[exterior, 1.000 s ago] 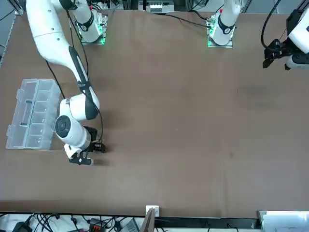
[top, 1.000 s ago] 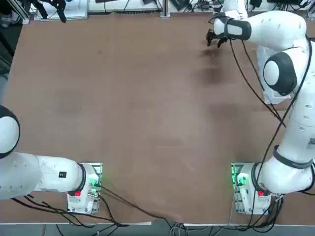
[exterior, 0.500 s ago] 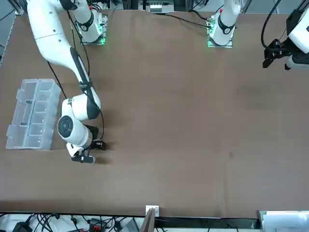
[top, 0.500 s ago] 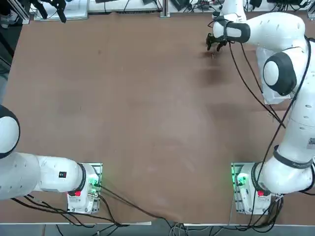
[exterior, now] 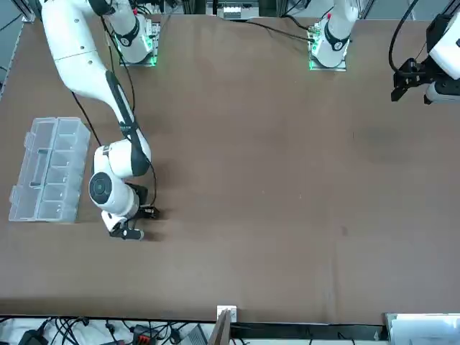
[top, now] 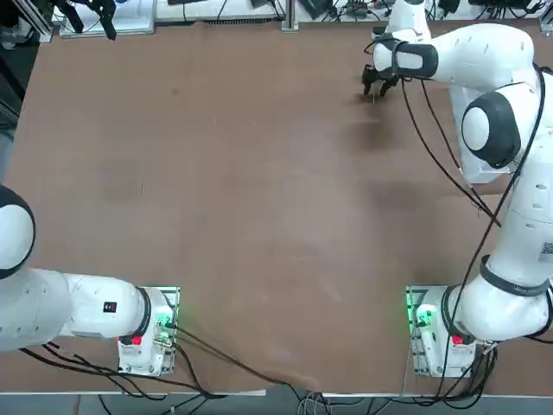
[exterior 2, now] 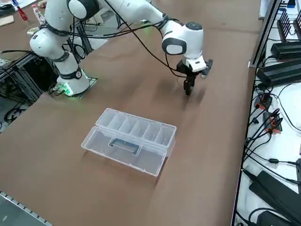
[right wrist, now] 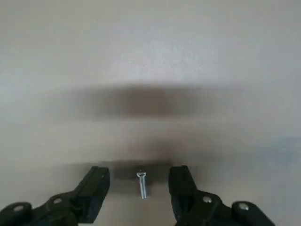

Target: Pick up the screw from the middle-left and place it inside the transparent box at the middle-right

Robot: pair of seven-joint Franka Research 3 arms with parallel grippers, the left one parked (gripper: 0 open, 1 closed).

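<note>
Screw (right wrist: 142, 183): lies flat on the table between the two fingertips in the wrist view, touching neither; in the top view only a faint speck under the gripper, far right of the table; not lifted.
Gripper (right wrist: 139, 186): right gripper, pointing down over the screw at the far right of the table (top: 374, 85); compared with a second ago it has sunk closer to the surface and crept a little along the table, seen in the front view (exterior: 136, 223); jaws apart with the screw in the gap, narrower than a second ago, not yet pinching.
Meaning: judged as the closing stage of the pick; the fingers straddle the screw well, so the next need is to finish closing without nudging it aside; a thin screw lying flat could roll or slip out of the pads; lift and carry to the box remain undone.
Box (exterior 2: 129, 139): clear organizer, lid swung open toward the table's right edge, its row of compartments showing; sits right of the gripper and well apart from it; no content visible in any compartment.
Table (top: 242, 199): plain brown top, matte, with the arm's soft shadow under the gripper; apart from box and screw nothing loose on it that I can make out.
Room: cables (exterior 2: 268, 120) and dark equipment beyond the far edge in the side view; arm bases with green lights (top: 421, 316) at the near edge.
</note>
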